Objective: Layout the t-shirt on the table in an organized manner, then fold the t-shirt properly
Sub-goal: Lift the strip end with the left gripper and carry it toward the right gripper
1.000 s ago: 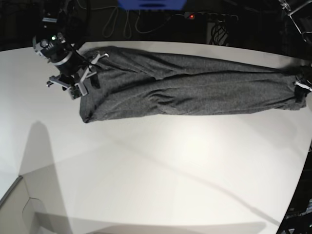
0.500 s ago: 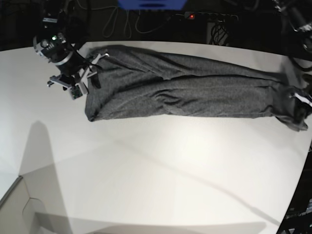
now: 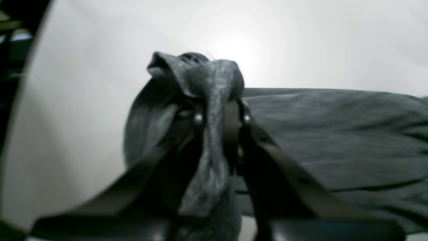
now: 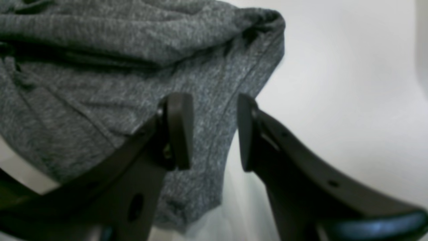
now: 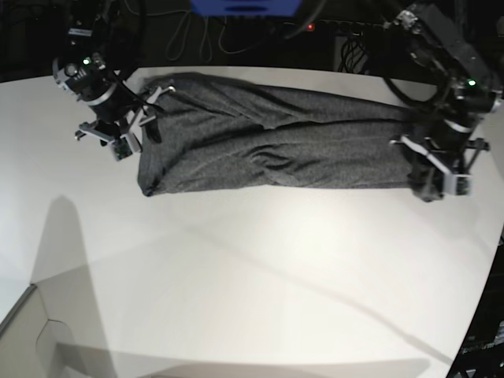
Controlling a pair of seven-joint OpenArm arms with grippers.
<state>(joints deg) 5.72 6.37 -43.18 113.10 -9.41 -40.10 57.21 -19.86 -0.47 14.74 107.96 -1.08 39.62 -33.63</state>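
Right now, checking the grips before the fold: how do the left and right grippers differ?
The left gripper has its jaws shut on a bunch of the dark heather-grey knit t-shirt. The right gripper has its jaws open, holding nothing, above the shirt's edge. Both are at the shirt's ends.

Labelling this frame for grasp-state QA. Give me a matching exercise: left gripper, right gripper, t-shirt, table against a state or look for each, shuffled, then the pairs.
Column 1:
1. left gripper
2. right gripper
3. t-shirt
4. table

Column 2:
A. plain white, glossy
B. jaws apart, nothing between them
C. dark heather grey, stretched in a long band
D. shut on a bunch of fabric

Pairs: 1-D, 2-B, 3-C, 4-A
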